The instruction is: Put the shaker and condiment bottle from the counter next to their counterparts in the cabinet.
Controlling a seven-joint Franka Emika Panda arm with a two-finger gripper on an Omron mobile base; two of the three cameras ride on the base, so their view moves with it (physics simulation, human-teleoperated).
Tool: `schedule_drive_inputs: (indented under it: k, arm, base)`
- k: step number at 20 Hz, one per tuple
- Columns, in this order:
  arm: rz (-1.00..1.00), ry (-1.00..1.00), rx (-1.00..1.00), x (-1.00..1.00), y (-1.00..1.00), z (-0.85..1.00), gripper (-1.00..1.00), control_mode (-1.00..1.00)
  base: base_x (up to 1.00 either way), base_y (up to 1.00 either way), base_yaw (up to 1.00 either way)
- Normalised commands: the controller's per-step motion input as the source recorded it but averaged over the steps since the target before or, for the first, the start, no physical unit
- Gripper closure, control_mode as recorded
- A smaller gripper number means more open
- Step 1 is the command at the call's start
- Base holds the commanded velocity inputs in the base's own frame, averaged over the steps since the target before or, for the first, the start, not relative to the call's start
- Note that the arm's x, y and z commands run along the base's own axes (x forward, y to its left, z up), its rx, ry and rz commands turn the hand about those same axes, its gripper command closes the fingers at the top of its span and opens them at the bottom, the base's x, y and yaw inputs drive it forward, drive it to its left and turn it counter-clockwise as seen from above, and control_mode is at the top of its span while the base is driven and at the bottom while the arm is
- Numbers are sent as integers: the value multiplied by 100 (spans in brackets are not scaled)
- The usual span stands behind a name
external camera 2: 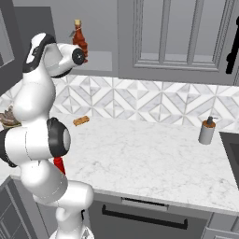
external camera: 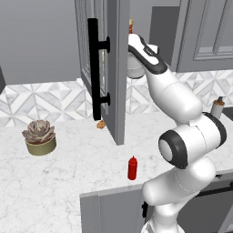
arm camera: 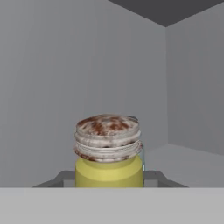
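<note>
Grasping the shaker (arm camera: 109, 151), gripper (arm camera: 109, 178) clamped on its yellow body, inside the cabinet (arm camera: 52, 65)

The cabinet (external camera: 116, 68) door stands swung out over the counter (external camera: 68, 182), its black bar handle (external camera: 93, 68) facing left, walling off the arm's left side. Inside, the shaker (arm camera: 109, 153) sits between the finger tips, with another object mostly hidden right behind it toward the right wall and back corner. The leaf-shaped bottle (external camera 2: 80, 39) stands at the shelf's front edge, just beside the wrist.
</note>
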Motion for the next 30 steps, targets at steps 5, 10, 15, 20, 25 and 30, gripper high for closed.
schedule_drive_inputs:
  k: [5, 10, 15, 20, 25, 30]
  arm:
    - [0, -2, -1, 0, 4, -1, 100, -100]
    - [0, -3, -1, 0, 7, -4, -100, -100]
    - [0, -5, 0, 0, 1, -1, -100, -100]
    - [0, -6, 0, 0, 0, 0, -100, -100]
    - [0, -5, 0, -1, 0, 0, -100, -100]
    - [0, -3, -3, -34, -8, -13, -100, -100]
  base:
    - [0, 0, 0]
    - [0, 0, 0]
    - [0, 0, 0]
    - [0, 0, 0]
    - [0, 0, 0]
    - [0, 0, 0]
